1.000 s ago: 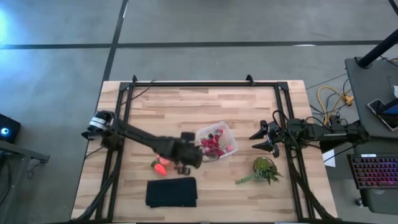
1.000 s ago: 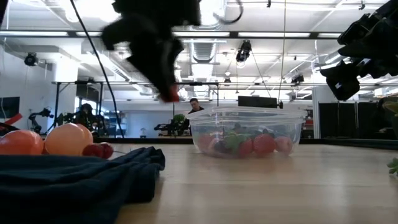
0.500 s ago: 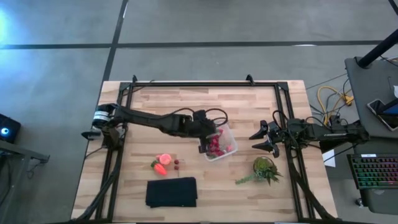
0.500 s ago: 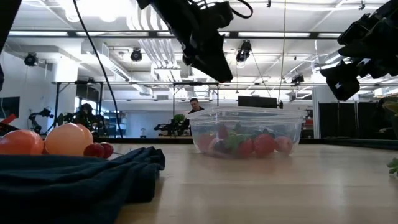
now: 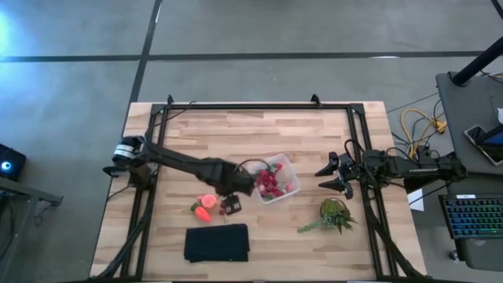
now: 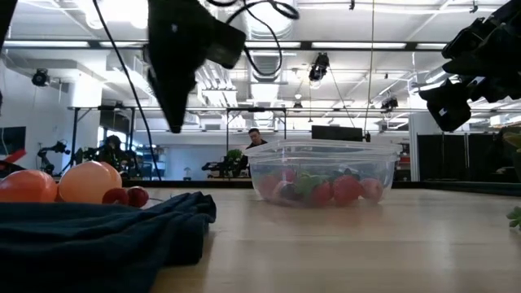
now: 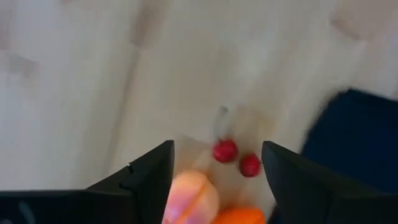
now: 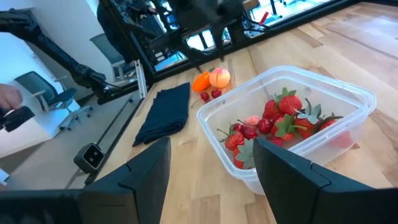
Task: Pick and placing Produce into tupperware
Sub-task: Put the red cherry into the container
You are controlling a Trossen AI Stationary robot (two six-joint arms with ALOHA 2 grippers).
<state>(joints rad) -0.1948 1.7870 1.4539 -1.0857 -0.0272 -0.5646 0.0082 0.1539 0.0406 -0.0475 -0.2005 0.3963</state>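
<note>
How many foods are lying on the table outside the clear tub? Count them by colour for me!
small red pieces: 2
orange piece: 1
pinkish round piece: 1
Total: 4

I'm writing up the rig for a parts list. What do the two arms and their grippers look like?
Both arms are black, slender and jointed. The left arm has a silver-grey cylinder at its base and a thin black cable looping near the left gripper. The right gripper shows the same dark, pointed fingers, flat and angular, without visible markings.
</note>
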